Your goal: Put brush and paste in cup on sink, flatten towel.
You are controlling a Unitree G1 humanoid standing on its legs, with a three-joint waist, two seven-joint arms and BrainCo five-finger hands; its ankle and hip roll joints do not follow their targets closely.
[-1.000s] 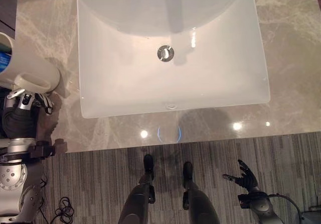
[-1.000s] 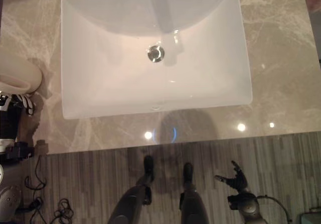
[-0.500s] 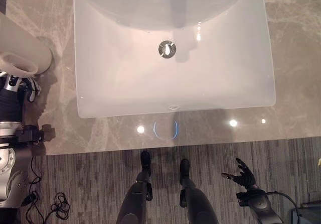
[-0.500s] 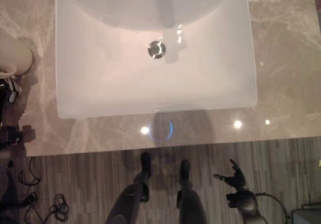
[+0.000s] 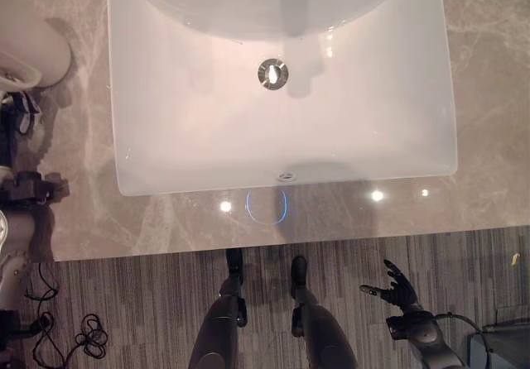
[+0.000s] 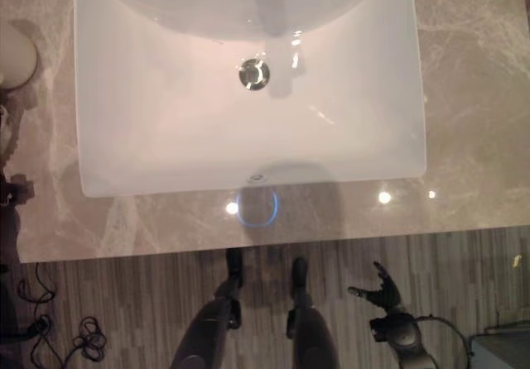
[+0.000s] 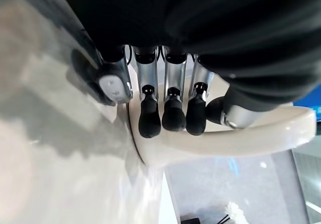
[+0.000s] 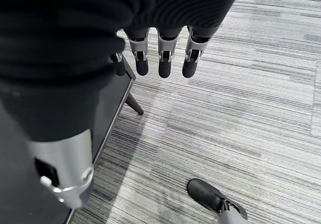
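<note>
A white rectangular sink [image 5: 281,88] sits sunk into a marbled stone counter [image 5: 489,96], its round metal drain [image 5: 272,72] near the middle of the basin. At the counter's far left stands a cream-coloured cup [image 5: 31,50], partly cut off at the picture's edge, and the robot's left hand [image 5: 23,112] sits right beside it on the side nearer the robot.

Seen from the left wrist, the left hand's fingers [image 7: 168,114] curl round the cup's curved handle [image 7: 241,138], the dark tips pressed against its pale loop and the thumb bearing on it from the other side, so the hand has the cup by its handle. The cup's body lies just beyond the fingertips, resting on the stone.

The right hand [image 5: 394,287] hangs low at the robot's right side, well apart from the sink and counter, over the striped grey carpet [image 5: 141,303]. Its fingers [image 8: 161,63] are straight and spread, holding nothing. Just beside that hand, in the right wrist view, stands a dark flat-sided piece of furniture [image 8: 100,123] on a thin leg.

What lies inside the cup cannot be made out.
</note>
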